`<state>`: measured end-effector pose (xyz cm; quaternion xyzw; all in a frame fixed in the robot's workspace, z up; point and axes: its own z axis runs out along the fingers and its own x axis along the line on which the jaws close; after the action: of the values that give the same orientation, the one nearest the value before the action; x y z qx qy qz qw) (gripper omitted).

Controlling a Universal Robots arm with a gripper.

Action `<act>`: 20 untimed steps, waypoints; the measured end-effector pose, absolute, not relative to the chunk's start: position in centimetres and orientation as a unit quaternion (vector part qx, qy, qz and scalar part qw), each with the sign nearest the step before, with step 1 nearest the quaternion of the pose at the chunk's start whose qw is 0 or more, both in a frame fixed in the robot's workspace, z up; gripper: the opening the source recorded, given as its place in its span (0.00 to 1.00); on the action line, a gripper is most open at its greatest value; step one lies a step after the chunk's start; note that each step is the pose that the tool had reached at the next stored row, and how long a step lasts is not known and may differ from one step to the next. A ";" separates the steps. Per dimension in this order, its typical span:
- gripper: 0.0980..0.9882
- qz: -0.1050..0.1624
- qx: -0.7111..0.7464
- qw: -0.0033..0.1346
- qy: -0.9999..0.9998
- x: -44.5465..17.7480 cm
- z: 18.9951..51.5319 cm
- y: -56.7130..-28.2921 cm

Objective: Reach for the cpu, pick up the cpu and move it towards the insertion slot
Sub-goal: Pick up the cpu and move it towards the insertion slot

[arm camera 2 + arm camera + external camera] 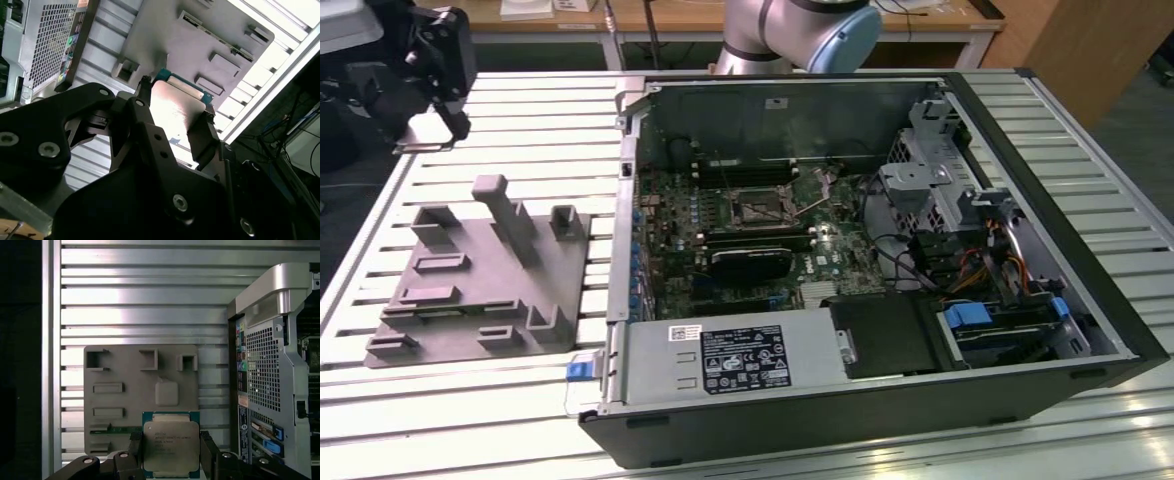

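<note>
while open wide around the cpu, pinches it flat by two opposite edges between dark fingers. carries it lid-up and level in the gripper, silvery top and blue-green rim plain in both wrist views. hangs high above the slatted table, near the corner at the exterior view's left, well apart from the grey fixture below. looks down on a bare square pad on that fixture, possibly the chip's seat. further out, past the side wall of the open computer case: the insertion slot, shiny frame round a dark centre, flanked by long black memory slots, well apart from the chip. reads as pick-up done and the carry toward the slot barely begun, with the fixture's side of the table and the case wall yet to cross. calls, on this showing, for a level sweep up and over that wall, a pinch kept firm against slipping on the thin rim, and the chip's corners squared to the frame well ahead of any descent. risks little beyond a tilt or a knock on the wall.
</note>
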<state>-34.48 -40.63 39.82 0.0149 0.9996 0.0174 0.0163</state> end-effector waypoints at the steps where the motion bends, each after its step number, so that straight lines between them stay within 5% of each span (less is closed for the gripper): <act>1: 0.50 0.017 0.015 0.016 1.000 -34.3 39.8 -40.6; 20: 0.50 0.017 0.015 0.016 1.000 -29.6 39.8 -40.6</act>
<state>-29.56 -40.63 39.82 0.0149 0.9996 0.0173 0.0160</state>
